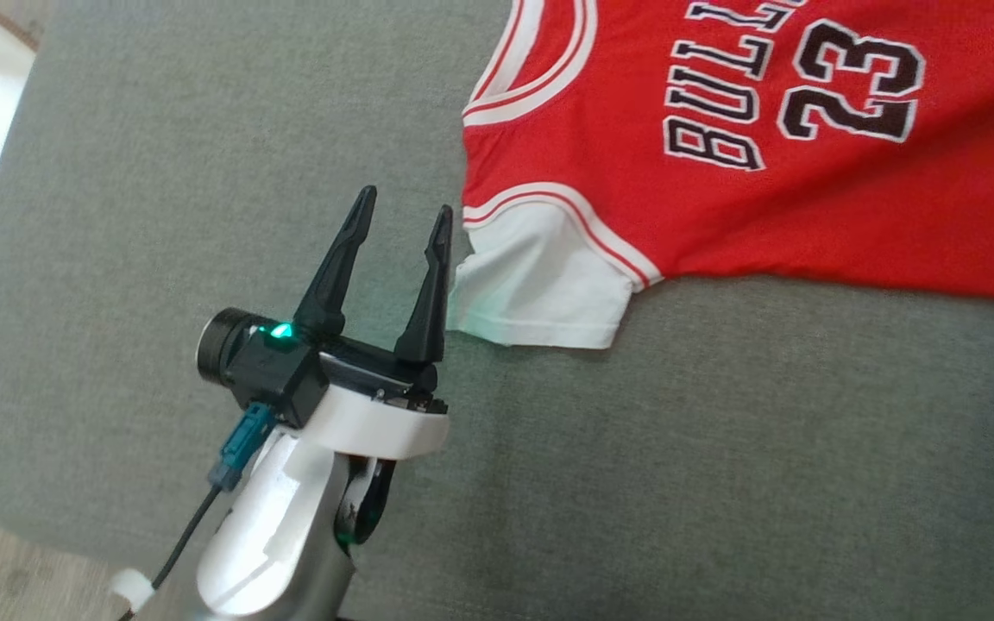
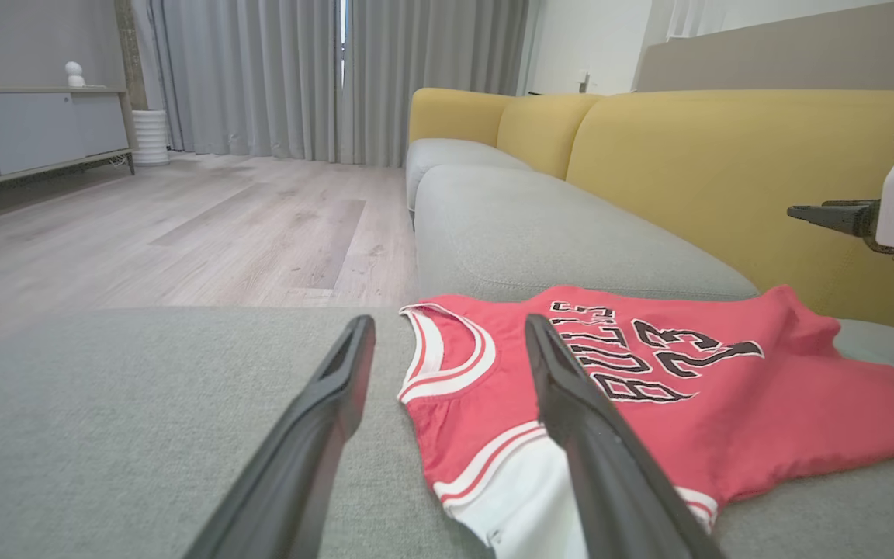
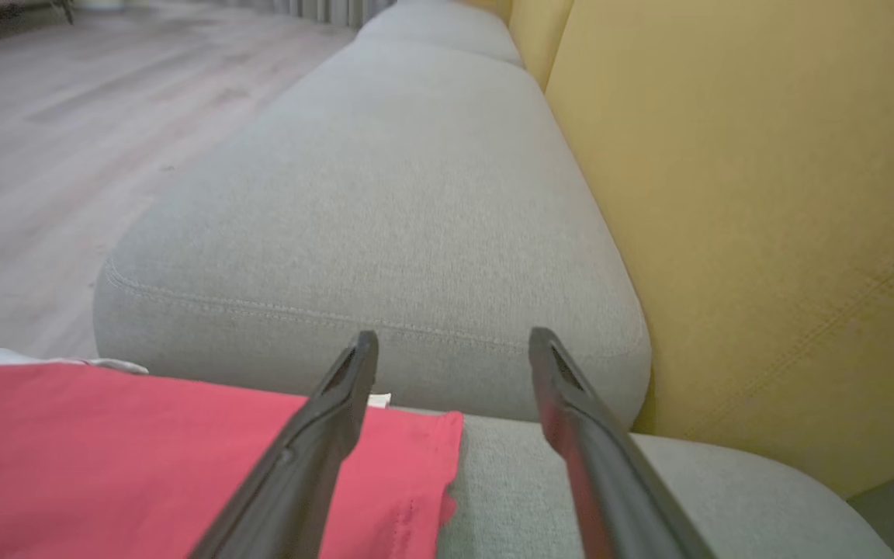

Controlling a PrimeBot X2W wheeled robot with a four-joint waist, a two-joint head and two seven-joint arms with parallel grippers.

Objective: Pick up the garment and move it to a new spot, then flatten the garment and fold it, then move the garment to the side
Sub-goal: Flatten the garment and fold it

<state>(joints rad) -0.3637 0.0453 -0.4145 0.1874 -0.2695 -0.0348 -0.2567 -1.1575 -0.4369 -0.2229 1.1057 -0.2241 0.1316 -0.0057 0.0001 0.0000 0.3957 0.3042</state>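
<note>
In the head view one claw, the left claw (image 1: 406, 200), hung over the grey sofa seat (image 1: 160, 172). Its two dark fingers were apart and held nothing. One jersey (image 1: 721, 216), red with white trim and the number 23, lay spread flat on that seat to the claw's right. Its white sleeve edge was just beside the nearer finger.

In the left wrist view that claw's two fingers stood spread, and the jersey's neckline showed between them, lying on the grey seat. Behind the jersey rose three yellow back cushions (image 2: 726, 171). To the left ran a pale wooden floor (image 2: 183, 225), with grey curtains (image 2: 261, 70) and one low sideboard (image 2: 36, 128) at the far wall.

In the right wrist view the right claw (image 3: 455, 336) was also parted and empty, its two fingers above one red corner of the jersey. That corner lay near the seam before the next grey seat cushion (image 3: 377, 217), and yellow backrest ran along the right.
</note>
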